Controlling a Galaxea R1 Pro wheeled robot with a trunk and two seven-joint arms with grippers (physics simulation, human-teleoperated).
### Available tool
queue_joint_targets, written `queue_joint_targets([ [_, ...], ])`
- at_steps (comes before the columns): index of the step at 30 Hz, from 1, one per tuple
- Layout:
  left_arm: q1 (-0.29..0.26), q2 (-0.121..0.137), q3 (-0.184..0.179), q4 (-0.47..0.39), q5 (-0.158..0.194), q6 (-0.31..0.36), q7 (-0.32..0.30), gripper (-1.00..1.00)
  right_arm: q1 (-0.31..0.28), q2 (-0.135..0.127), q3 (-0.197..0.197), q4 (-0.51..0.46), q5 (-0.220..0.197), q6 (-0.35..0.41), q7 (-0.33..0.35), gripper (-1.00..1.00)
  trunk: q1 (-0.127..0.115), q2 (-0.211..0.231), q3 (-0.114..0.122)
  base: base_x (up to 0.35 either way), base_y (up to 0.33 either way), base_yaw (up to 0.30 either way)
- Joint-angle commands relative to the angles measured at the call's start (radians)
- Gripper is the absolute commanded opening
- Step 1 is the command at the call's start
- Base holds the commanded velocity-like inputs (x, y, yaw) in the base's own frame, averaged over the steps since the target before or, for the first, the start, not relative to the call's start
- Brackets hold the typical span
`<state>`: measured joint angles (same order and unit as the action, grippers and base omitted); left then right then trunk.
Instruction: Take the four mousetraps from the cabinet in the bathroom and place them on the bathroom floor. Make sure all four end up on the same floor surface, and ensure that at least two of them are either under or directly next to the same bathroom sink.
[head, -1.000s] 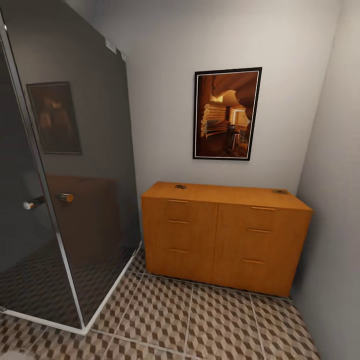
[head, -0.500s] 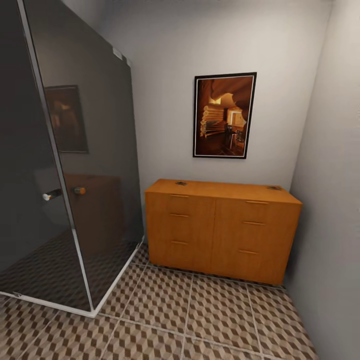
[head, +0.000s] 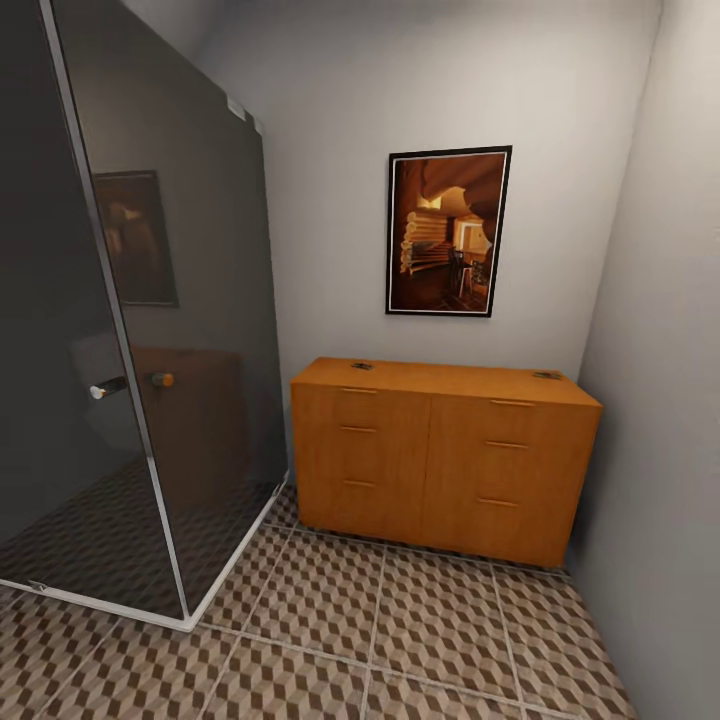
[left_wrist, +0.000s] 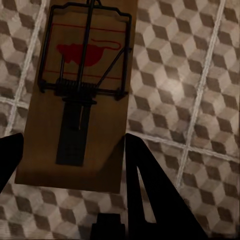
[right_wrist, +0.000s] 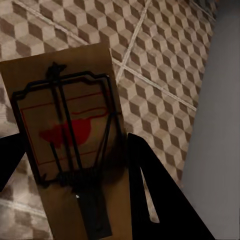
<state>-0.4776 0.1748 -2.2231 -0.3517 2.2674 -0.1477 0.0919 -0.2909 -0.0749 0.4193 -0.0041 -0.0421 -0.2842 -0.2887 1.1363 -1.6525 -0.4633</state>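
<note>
No readable text anywhere; each trap only carries a red mouse-shaped print inside red lines. Left gripper (left_wrist: 70, 165) is closed on a mousetrap (left_wrist: 80, 95), fingers against both long edges, bathroom floor (left_wrist: 190, 90) beyond it. Right gripper (right_wrist: 70, 170) likewise clamps a second mousetrap (right_wrist: 70, 145). Two more mousetraps (head: 361, 366) (head: 546, 376) sit on the cabinet (head: 440, 450) top, well apart.
</note>
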Motion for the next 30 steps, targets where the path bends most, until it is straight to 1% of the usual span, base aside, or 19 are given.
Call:
queue_joint_targets([
  [1, -0.002, 0.000, -0.008, -0.003, 0.017, -0.008, 0.005, -1.00, -0.001, 0.003, 0.007, 0.001, -0.015, -0.003, 0.013, -1.00, 0.000, -0.001, -0.001, 0.000, 0.000, 0.000],
  [2, -0.001, -0.001, -0.008, -0.001, 0.028, -0.008, 0.004, -1.00, -0.001, 0.006, 0.007, 0.001, -0.020, -0.001, 0.036, -1.00, 0.000, -0.001, -0.001, 0.000, 0.000, 0.000],
  [4, -0.001, -0.001, -0.007, 0.002, 0.035, -0.006, 0.001, -1.00, -0.001, 0.008, 0.008, 0.001, -0.023, 0.000, 0.053, -1.00, 0.000, -0.001, -0.001, 0.000, 0.000, 0.000],
  [9, -0.001, -0.001, -0.007, 0.006, 0.039, -0.004, 0.001, -1.00, -0.001, 0.010, 0.009, 0.002, -0.024, 0.000, 0.064, -1.00, 0.000, -0.001, -0.001, 0.000, 0.000, 0.126],
  [15, -0.001, 0.005, -0.010, 0.012, 0.037, -0.003, 0.004, -1.00, -0.001, 0.008, 0.009, 0.002, -0.023, -0.002, 0.065, -1.00, 0.000, -0.001, -0.001, 0.000, 0.000, 0.268],
  [18, -0.001, 0.003, -0.009, 0.012, 0.037, -0.003, 0.004, -1.00, -0.001, 0.005, 0.009, 0.002, -0.021, -0.002, 0.065, -1.00, 0.000, -0.001, -0.001, 0.000, 0.000, 0.286],
  [25, -0.001, 0.004, -0.009, 0.013, 0.038, -0.003, 0.004, -1.00, -0.001, 0.012, 0.011, 0.005, -0.021, -0.002, 0.064, -1.00, 0.000, -0.001, -0.001, 0.000, 0.000, 0.287],
  [30, -0.001, 0.003, -0.009, 0.013, 0.038, -0.003, 0.004, -1.00, -0.001, 0.008, 0.008, 0.003, -0.025, -0.004, 0.063, -1.00, 0.000, -0.001, -0.001, 0.000, 0.000, 0.287],
])
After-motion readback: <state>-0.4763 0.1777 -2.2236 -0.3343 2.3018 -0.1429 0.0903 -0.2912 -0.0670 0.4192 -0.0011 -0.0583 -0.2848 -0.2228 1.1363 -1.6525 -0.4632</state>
